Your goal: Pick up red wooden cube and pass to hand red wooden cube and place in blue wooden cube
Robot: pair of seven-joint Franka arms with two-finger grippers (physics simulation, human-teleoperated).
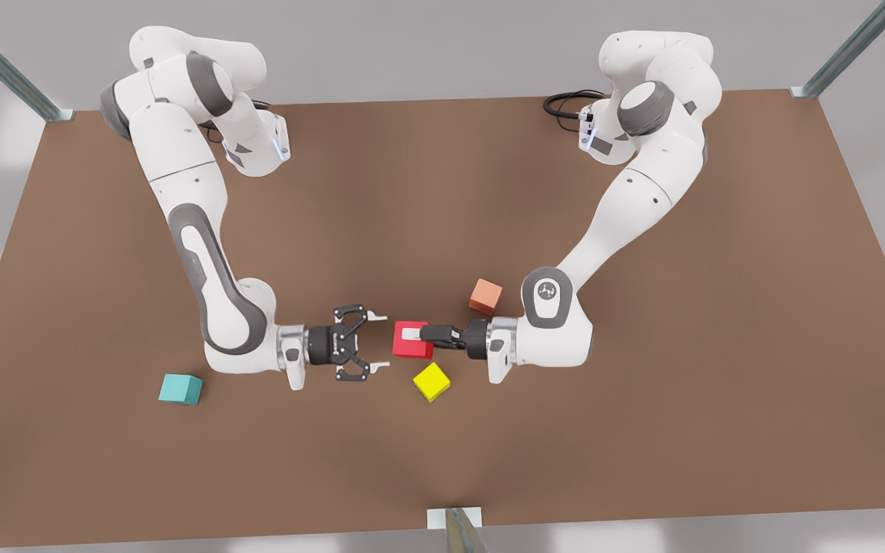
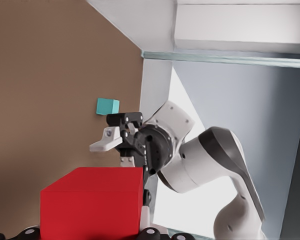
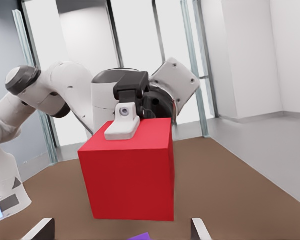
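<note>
A: Left gripper (image 1: 415, 336), on the front view's right: state?

B: Fingers clamped on the small bright red wooden cube (image 1: 410, 349); one pale fingertip (image 3: 122, 127) lies flat on a face of the cube.

A: Right gripper (image 1: 379, 341)?

B: Fingers spread wide, holding nothing. It faces the red cube from the front view's left, just short of it.

A: Small teal wooden cube (image 1: 180, 389)?

B: On the brown table (image 1: 642, 422), well apart, below the right arm's elbow in the front view.

A: Others?

B: A yellow cube (image 1: 431, 381) lies near the red one, and a pale salmon cube (image 1: 485, 296) sits beside the left wrist.
</note>
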